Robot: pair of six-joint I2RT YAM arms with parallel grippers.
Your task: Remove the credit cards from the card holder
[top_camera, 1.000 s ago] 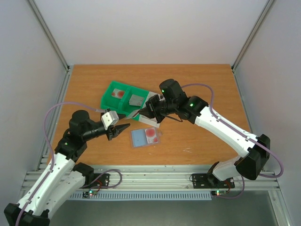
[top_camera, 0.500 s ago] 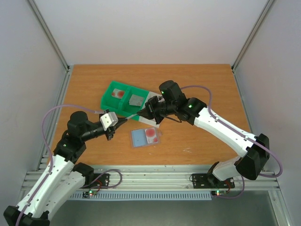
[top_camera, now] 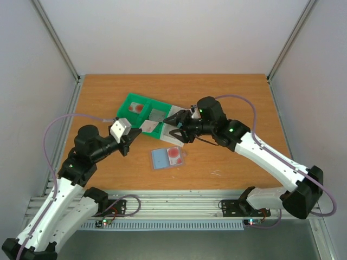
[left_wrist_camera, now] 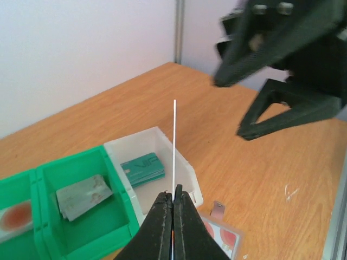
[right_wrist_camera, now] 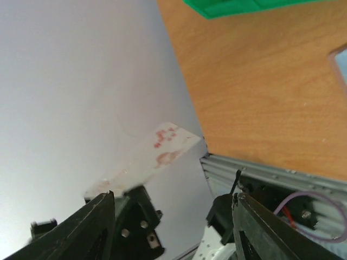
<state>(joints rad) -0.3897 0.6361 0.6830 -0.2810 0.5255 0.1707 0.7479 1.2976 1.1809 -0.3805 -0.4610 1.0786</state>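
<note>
A wooden table (top_camera: 238,97) sits inside pale walls, with two robot arms reaching in from its near edge.

A green-and-white three-compartment tray (top_camera: 120,115) lies left of the table's centre, towards the far edge. Its middle green compartment holds a grey card (top_camera: 156,115). The white end compartment holds a teal card (left_wrist_camera: 142,168).

The card holder (top_camera: 160,158) lies open and flat on the table, just nearer than the tray and about midway between the left and right edges. Its left half is bare slate blue. A red-patched card (top_camera: 174,155) rests on its right half.

The left gripper (top_camera: 135,135) is raised above the table at the near left side of the tray. Its jaws are pressed together on the bottom edge of a thin white card (top_camera: 147,125). The left wrist view shows this card edge-on as an upright white line. The right wrist view shows its flat face with faint red-pink marks.

The right gripper (top_camera: 172,125) hangs in the air facing the left one, just beyond the card's free end, over the tray's white end. Its jaws stand apart with nothing between them, and they do not touch the card.
</note>
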